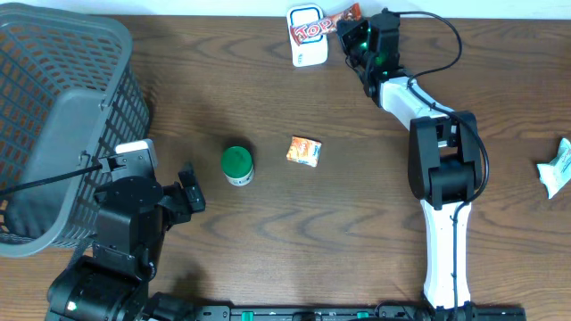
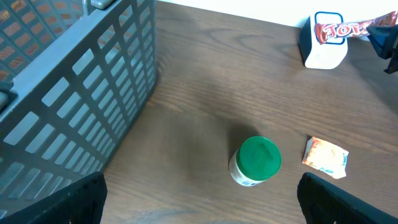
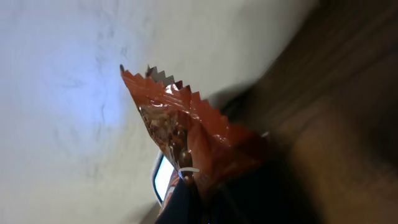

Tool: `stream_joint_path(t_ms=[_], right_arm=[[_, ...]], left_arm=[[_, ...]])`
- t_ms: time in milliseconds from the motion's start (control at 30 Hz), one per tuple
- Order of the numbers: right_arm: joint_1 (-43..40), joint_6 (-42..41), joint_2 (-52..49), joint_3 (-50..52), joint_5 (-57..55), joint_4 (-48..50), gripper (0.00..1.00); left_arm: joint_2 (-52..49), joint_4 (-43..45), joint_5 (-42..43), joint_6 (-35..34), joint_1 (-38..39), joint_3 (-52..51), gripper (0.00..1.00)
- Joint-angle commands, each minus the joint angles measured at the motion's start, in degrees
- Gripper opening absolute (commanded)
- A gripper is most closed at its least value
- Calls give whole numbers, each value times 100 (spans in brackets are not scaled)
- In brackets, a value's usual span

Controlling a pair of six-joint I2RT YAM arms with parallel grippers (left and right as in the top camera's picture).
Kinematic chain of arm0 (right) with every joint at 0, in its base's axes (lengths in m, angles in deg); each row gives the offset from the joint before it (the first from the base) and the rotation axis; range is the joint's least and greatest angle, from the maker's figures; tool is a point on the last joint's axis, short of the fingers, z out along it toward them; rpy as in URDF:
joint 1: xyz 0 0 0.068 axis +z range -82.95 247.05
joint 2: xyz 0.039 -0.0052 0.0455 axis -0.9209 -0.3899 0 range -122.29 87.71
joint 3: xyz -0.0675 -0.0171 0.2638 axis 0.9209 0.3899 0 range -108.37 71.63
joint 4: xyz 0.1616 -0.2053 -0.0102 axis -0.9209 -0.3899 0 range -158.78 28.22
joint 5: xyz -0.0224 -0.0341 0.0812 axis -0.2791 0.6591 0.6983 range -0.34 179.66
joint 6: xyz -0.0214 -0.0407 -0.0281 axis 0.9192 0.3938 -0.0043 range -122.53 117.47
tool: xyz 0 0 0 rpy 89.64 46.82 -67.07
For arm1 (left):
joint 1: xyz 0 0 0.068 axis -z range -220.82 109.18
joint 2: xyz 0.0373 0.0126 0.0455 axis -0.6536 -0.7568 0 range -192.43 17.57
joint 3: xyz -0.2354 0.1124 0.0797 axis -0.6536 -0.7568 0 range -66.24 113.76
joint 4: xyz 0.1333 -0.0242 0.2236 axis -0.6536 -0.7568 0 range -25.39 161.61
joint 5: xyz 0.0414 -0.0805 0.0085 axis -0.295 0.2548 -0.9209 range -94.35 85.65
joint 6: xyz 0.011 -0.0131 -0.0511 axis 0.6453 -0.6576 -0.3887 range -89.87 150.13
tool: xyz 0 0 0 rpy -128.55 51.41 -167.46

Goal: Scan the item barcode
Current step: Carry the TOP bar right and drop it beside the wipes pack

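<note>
One snack bar [image 1: 314, 29], far side of desk [image 1: 268, 98], clenched by its end in the right jaws over the white scanner [image 1: 309, 55]; barcode unseen, so probably best turned face-down, flat and steady above it; left jaws released, idle by basket [image 1: 62, 107].

Red snack bar [image 1: 321, 26] across white scanner [image 1: 309, 55]
</note>
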Motion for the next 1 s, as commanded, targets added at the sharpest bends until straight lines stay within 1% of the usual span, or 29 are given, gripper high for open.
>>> stream_joint_path(t_ms=[0,100,200,300,367,467,567,700,833,967], right_arm=[[-2,498,98,-98,-389,251,2],[-59,1003,212,-186,-391,203,2],[-223,1513,623,-188,-487,-424,2],[-420,2090,1250,-188,-911,-1478,1],[-542,2415,1720,-188,-1432,-2396,1],[-750,2754,2400,-188,-2684,-3915,1],[-1080,2898,2855,-188,-3554,-5123,1],[-1773,2911,3075,-188,-3982,-6354,1],[-2588,2911,2997,-149,-3958,-7152,1],[-3187,2909,2896,-26,-3757,-7449,1]], left_arm=[[4,2,-55,-24,-28,87,98],[4,2,-57,-24,-28,87,98],[4,4,-55,-24,-28,87,98],[4,2,-55,-24,-28,87,98],[4,2,-55,-24,-28,87,98],[4,2,-57,-24,-28,87,98],[4,2,-55,-24,-28,87,98],[4,2,-55,-24,-28,87,98],[4,4,-57,-24,-28,87,98],[4,4,-55,-24,-28,87,98]])
